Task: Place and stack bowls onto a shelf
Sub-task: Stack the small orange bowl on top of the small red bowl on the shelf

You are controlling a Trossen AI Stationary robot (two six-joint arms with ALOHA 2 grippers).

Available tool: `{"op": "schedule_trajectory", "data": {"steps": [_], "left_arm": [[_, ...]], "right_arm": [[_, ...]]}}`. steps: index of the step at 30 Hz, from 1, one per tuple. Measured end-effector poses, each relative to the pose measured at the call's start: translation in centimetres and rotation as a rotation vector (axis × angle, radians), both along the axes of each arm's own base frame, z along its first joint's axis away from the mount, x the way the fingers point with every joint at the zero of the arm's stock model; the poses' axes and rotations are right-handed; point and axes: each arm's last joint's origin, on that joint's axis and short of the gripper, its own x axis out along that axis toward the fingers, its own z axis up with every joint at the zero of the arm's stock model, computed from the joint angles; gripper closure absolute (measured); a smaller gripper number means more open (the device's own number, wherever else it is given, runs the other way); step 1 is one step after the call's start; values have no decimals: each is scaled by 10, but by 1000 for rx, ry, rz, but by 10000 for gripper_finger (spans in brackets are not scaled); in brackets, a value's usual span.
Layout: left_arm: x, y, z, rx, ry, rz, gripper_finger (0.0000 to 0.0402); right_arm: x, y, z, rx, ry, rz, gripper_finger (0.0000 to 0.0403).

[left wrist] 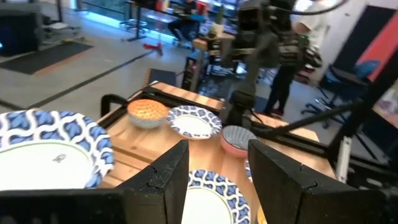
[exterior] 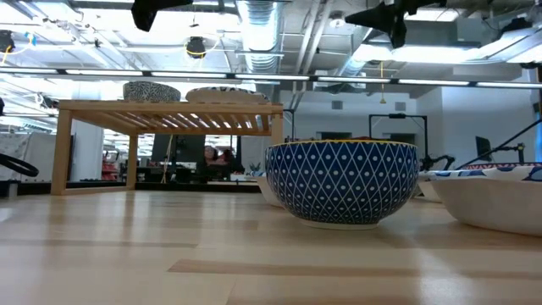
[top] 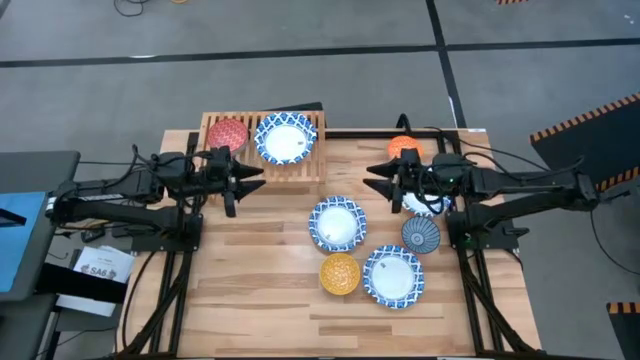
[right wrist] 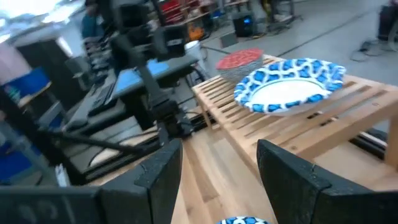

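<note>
The light-wood shelf (top: 262, 148) stands at the table's far edge, left of centre. A red bowl (top: 227, 133) and a wide blue-and-white bowl (top: 285, 139) rest on its slats. On the table sit two wide blue-and-white bowls (top: 337, 222) (top: 393, 276), a yellow bowl (top: 340, 273), a dark blue bowl (top: 421, 235) and an orange bowl (top: 405, 148). Another wide bowl (top: 425, 205) lies partly under the right arm. My left gripper (left wrist: 217, 168) hovers open just near of the shelf, pointing right. My right gripper (right wrist: 217, 168) hovers open near the orange bowl, pointing left toward the shelf (right wrist: 298, 124).
Bare tabletop (top: 250, 290) spreads across the near left. In the low view a blue diamond-patterned bowl (exterior: 343, 182) stands in front, with the shelf (exterior: 169, 110) behind it on the left. Both arm bases flank the table. People show in the room beyond.
</note>
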Motion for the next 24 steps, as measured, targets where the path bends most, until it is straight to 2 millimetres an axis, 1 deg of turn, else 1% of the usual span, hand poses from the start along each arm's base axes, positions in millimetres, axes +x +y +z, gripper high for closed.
{"op": "schedule_trajectory", "data": {"steps": [3,6,10,13,15,18,20,22,24], "left_arm": [[0,-1,0,26,6,-32,253],[0,-1,0,58,13,-42,253],[0,0,0,63,16,-15,253],[0,0,0,25,9,1,253],[0,0,-1,11,13,2,253],[0,0,-2,-4,23,3,253],[0,0,-2,-15,19,4,253],[0,0,-2,-17,18,7,253],[0,1,-2,-18,18,20,253]], "right_arm": [[6,-4,-3,63,28,-83,172],[14,-11,-2,96,159,-152,178],[25,-32,-5,130,456,-246,186],[27,-52,-11,178,699,-328,190],[25,-67,-23,248,857,-350,192],[21,-88,-50,400,1044,-344,192],[18,-99,-69,451,1153,-355,192],[16,-109,-85,467,1223,-364,192],[16,-120,-97,485,1243,-393,192]]}}
